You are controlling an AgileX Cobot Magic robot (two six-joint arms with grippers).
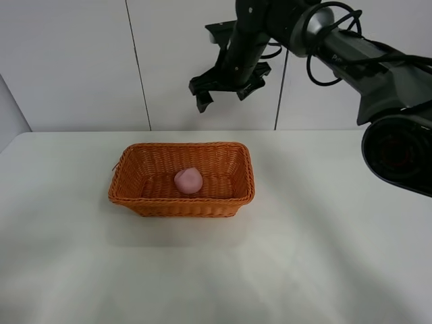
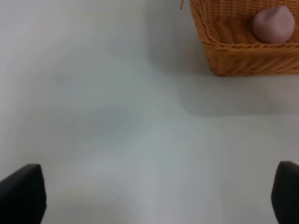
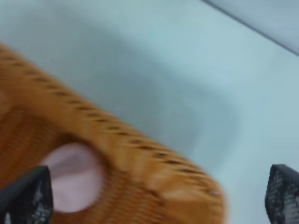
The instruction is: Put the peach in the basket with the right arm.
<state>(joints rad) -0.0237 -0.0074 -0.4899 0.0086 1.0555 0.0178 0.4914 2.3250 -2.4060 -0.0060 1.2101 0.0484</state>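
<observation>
The pink peach point(image 1: 188, 180) rests on the floor of the orange-brown wicker basket point(image 1: 135, 196) in the middle of the white table. High above the basket's far side hangs my right gripper point(image 1: 221, 94), open and empty, on the black right arm point(image 1: 337, 44). Its wrist view, blurred, looks down on the basket rim point(image 3: 140, 149) and the peach point(image 3: 74, 177), with its fingertips point(image 3: 28, 196) wide apart. The left wrist view shows a basket corner point(image 2: 233, 60) holding the peach point(image 2: 274, 24), and my left gripper point(image 2: 154, 205) open over bare table.
The white table point(image 1: 304, 256) spreads around the basket. A white panelled wall point(image 1: 74, 61) stands behind it. A dark joint of my right arm sits at the right edge.
</observation>
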